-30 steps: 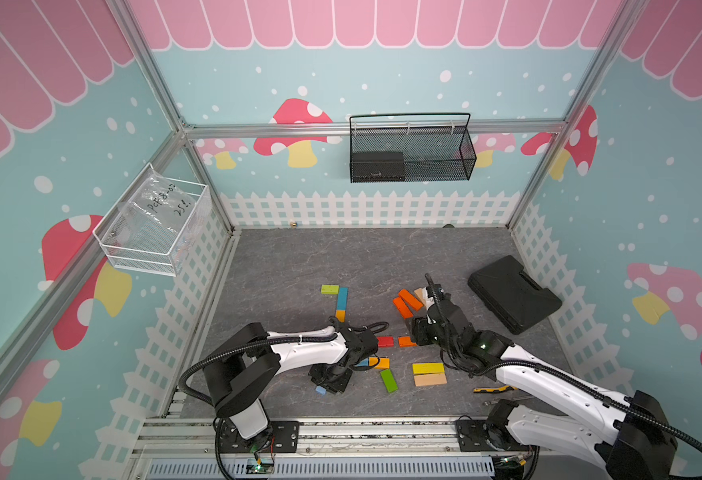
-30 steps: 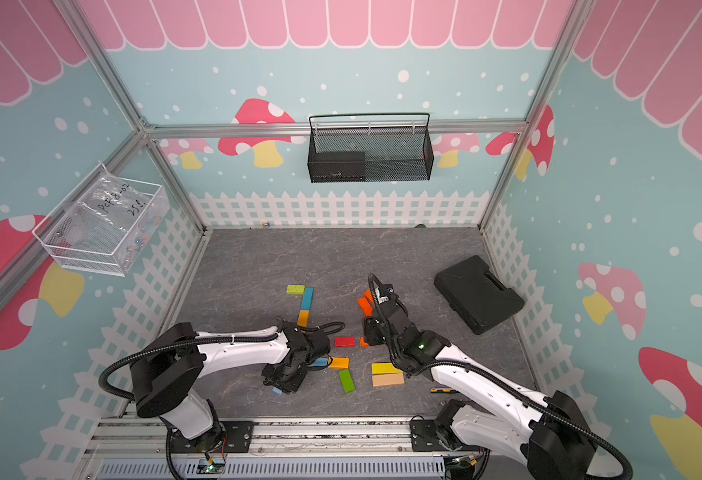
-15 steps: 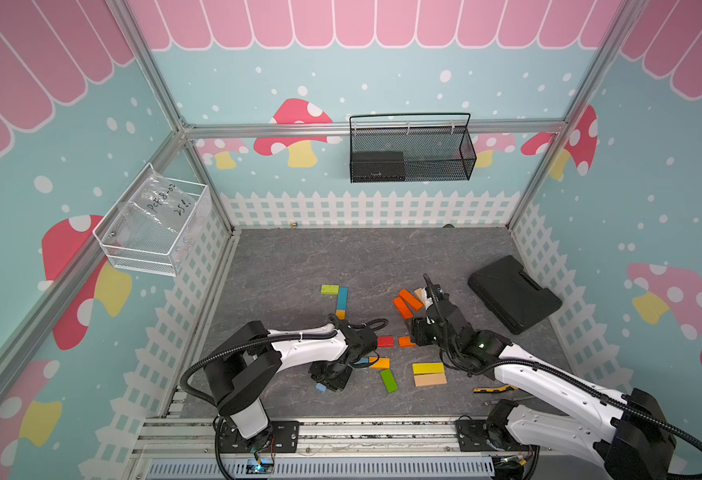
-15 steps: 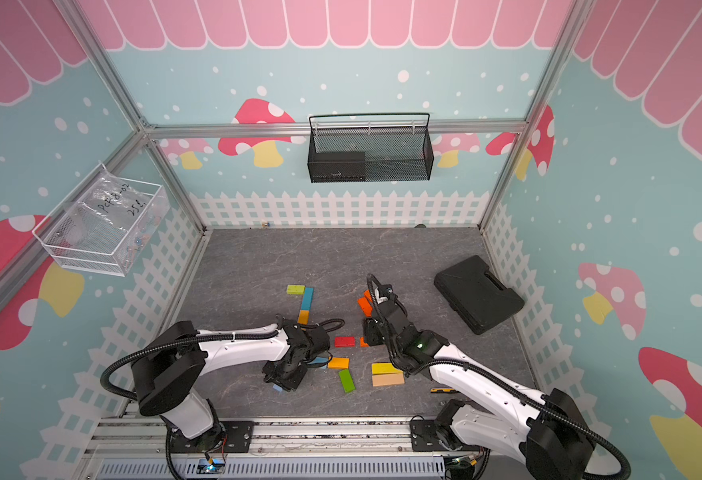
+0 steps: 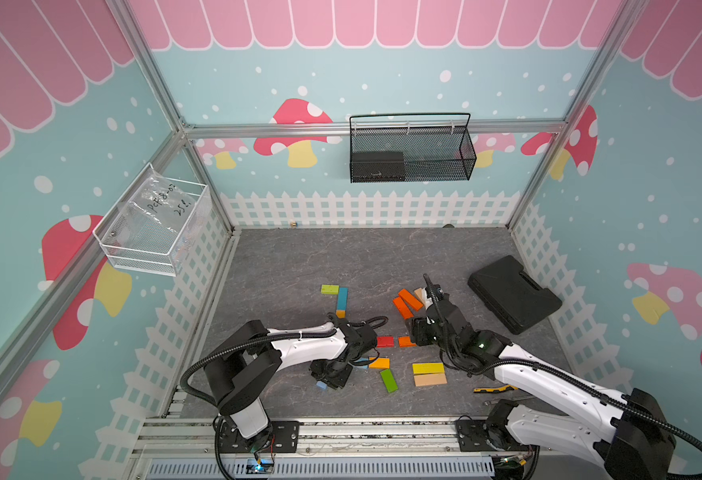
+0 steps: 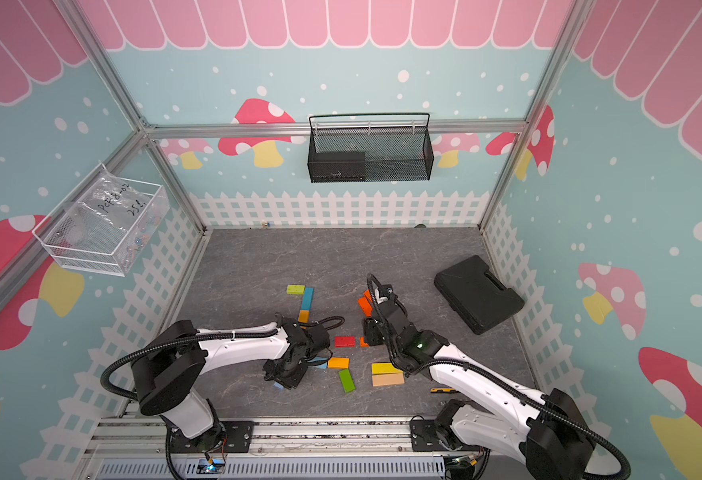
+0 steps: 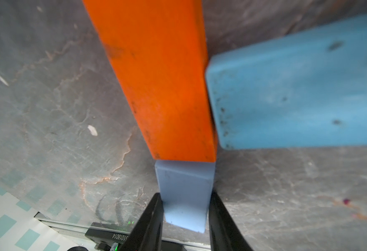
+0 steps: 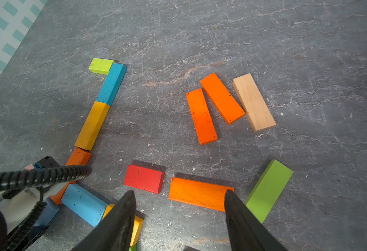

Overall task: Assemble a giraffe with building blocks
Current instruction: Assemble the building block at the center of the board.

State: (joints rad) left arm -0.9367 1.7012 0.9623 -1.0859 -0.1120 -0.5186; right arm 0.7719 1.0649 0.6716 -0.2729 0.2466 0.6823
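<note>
Building blocks (image 5: 429, 368) are spread flat over the near half of the grey tabletop (image 5: 341, 257). In the right wrist view, a line is made end to end by a blue block (image 8: 112, 83), a yellow-orange block (image 8: 92, 125) and an orange block (image 8: 78, 156), with a lime block set crosswise at its far end. Well apart from that line, two more orange ones and a tan block (image 8: 253, 102) are laid side by side.

A red block (image 8: 144, 178) and a long orange block (image 8: 197, 193) are seen right by the tips of the right tool (image 8: 180, 191), which is spread wide with nothing gripped.

In the left wrist view, a pale blue block (image 7: 185, 187) is butted against the end of the line's orange block. It's flanked closely by the fingers (image 7: 152, 217) of the left tool (image 7: 185, 193). Whether it's being squeezed or has been let go honestly can't be told.
</note>
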